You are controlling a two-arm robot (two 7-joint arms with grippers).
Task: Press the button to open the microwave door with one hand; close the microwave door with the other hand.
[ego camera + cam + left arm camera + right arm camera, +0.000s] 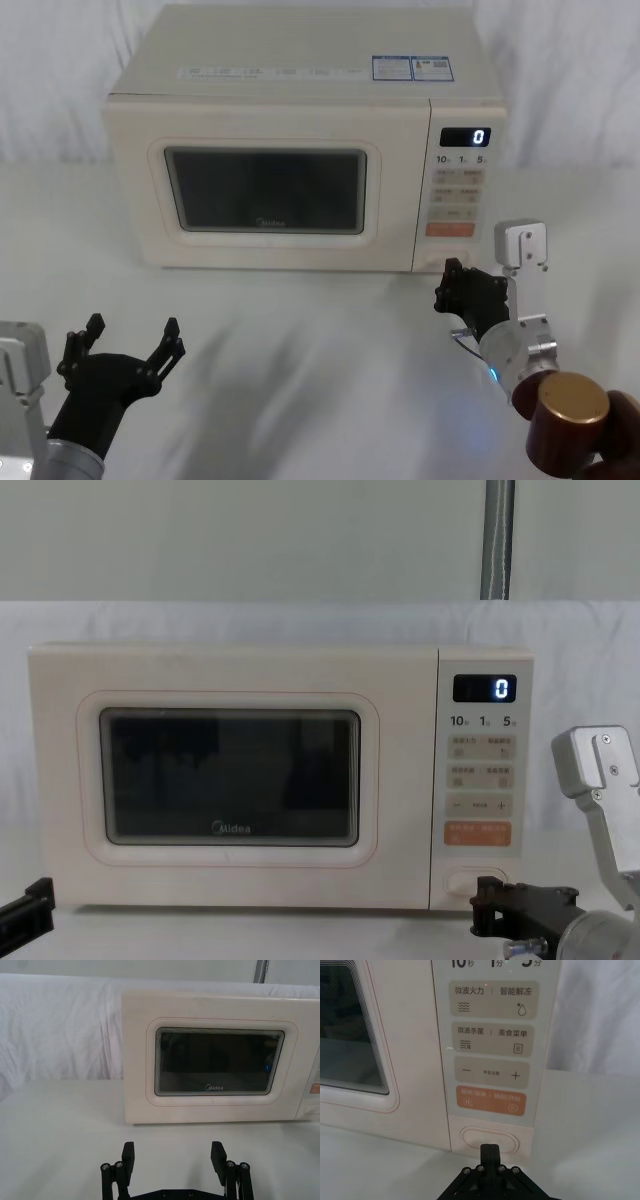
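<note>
Nearest the robot, then outward to the backdrop:

- Left gripper (128, 340): low on the robot's left over the white table (320, 360), well short of the oven. Fingers spread wide, holding nothing. In the left wrist view the left gripper (173, 1156) faces the door window squarely. Appears idle, waiting for the closing step.
- Right gripper (489, 1152): low on the robot's right, fingers pressed together into a single tip, holding nothing. In the head view the right gripper (452, 283) sits just before the oven's lower right corner.
- Button (489, 1139): wide cream pill, long axis horizontal, at the foot of the control panel (492, 1035) below the orange key (490, 1100). It lies straight ahead of the closed fingertips, just beyond them; contact cannot be confirmed. In the chest view the button (476, 880) is level with the right gripper (490, 907), slightly above it. The right arm is clearly the nearer one; a short forward push looks sufficient.
- Microwave door (265, 190): cream panel, dark window, Midea logo; appears shut flush. It occupies the oven front to the left of the panel. Opening step judged not yet done.
- Display (485, 688): reads 0.
- White cloth backdrop (60, 1025): behind the oven.
</note>
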